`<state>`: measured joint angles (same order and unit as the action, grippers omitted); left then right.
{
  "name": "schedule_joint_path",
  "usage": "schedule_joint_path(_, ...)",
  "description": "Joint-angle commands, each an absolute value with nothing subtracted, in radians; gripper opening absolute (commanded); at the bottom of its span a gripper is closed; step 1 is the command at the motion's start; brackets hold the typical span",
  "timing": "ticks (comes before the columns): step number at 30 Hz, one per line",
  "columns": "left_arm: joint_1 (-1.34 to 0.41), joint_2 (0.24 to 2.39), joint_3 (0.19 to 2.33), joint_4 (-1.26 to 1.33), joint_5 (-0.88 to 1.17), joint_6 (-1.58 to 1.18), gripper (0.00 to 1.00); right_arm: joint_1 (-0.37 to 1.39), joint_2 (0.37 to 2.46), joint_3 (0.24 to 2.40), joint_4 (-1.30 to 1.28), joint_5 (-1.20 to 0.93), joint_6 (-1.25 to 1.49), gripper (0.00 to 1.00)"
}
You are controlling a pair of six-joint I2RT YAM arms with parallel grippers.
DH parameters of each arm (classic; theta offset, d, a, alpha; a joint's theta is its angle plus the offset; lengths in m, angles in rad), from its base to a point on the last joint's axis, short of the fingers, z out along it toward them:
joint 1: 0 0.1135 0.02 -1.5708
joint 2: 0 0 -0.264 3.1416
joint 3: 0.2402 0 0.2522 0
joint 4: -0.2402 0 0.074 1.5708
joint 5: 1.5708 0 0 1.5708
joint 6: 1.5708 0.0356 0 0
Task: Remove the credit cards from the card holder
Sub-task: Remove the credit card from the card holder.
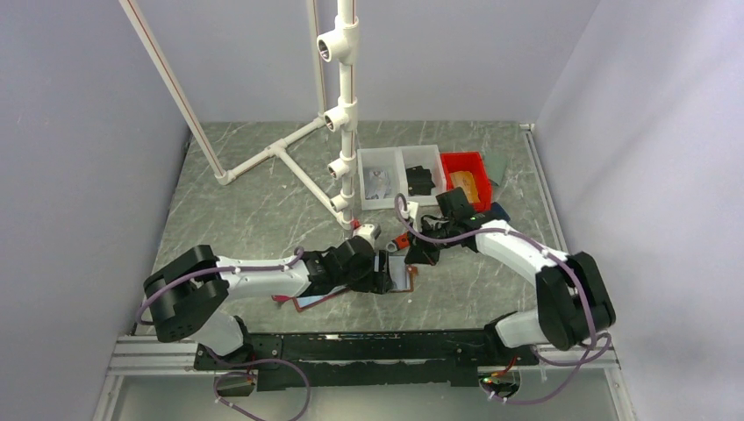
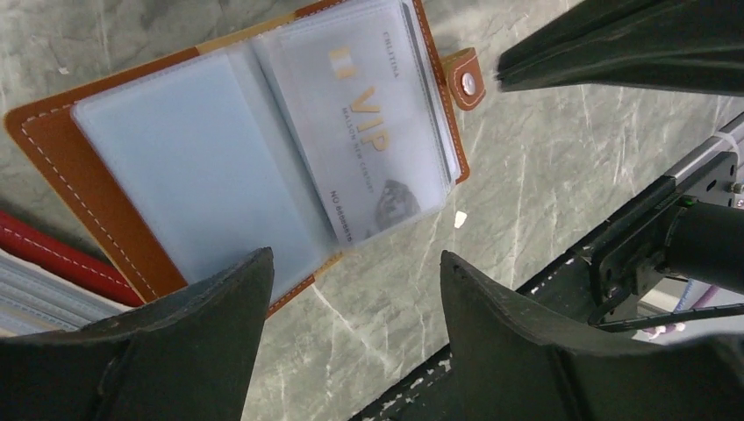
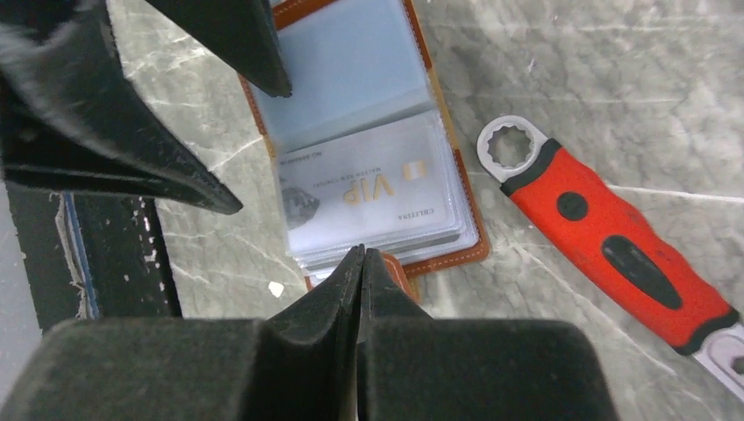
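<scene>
Card holder (image 2: 254, 149) is laid open on the bench (image 2: 526, 193) at upper left of the left wrist view, the left tool (image 2: 353, 263) spread apart over it, the right tool (image 3: 361, 254) pinched together by its tab (image 2: 465, 81), seemingly for steadying.

Card (image 3: 368, 189) in holder (image 3: 458, 260), wrench (image 3: 614, 254) beside

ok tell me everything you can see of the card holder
The card holder is tan and leather-looking, with pale stitching along its edge, lying open and flat on the grey marbled table. Clear plastic sleeves fan out inside: one side looks empty, the other shows a pale VIP card. A small snap tab sticks out from the card side. The open left hand hovers over its near edge; the shut right hand points at the tab side, contact unclear.
</scene>
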<state>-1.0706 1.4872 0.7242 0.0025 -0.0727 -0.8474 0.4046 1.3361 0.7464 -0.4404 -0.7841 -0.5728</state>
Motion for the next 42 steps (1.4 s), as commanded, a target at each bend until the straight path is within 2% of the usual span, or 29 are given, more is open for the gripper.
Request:
schedule_joint_path(1,-1.074,1.501,0.746,0.056,-0.092,-0.803,0.73,0.462,1.424,0.809,-0.402,-0.693,-0.502,0.0)
schedule_joint_path(11,-1.073,1.523,0.701,0.185,-0.056,-0.796,0.73,0.504,1.51,0.821,-0.409,-0.604,-0.511,0.0)
schedule_joint_path(21,-1.065,1.581,0.703,0.193,-0.056,-0.811,0.73,0.558,1.562,0.836,-0.408,-0.556,-0.512,0.0)
schedule_joint_path(33,-1.062,1.682,0.759,0.108,-0.067,-0.861,0.74,0.617,1.642,0.919,-0.462,-0.717,-0.466,0.0)
schedule_joint_path(35,-1.062,1.679,0.752,0.099,-0.092,-0.882,0.68,0.622,1.642,0.931,-0.478,-0.743,-0.476,0.0)
schedule_joint_path(39,-1.059,1.683,0.749,0.053,-0.149,-0.93,0.51,0.626,1.626,0.935,-0.499,-0.783,-0.501,0.0)
schedule_joint_path(42,-1.049,1.691,0.748,0.024,-0.168,-0.952,0.45,0.625,1.628,0.944,-0.526,-0.81,-0.527,0.0)
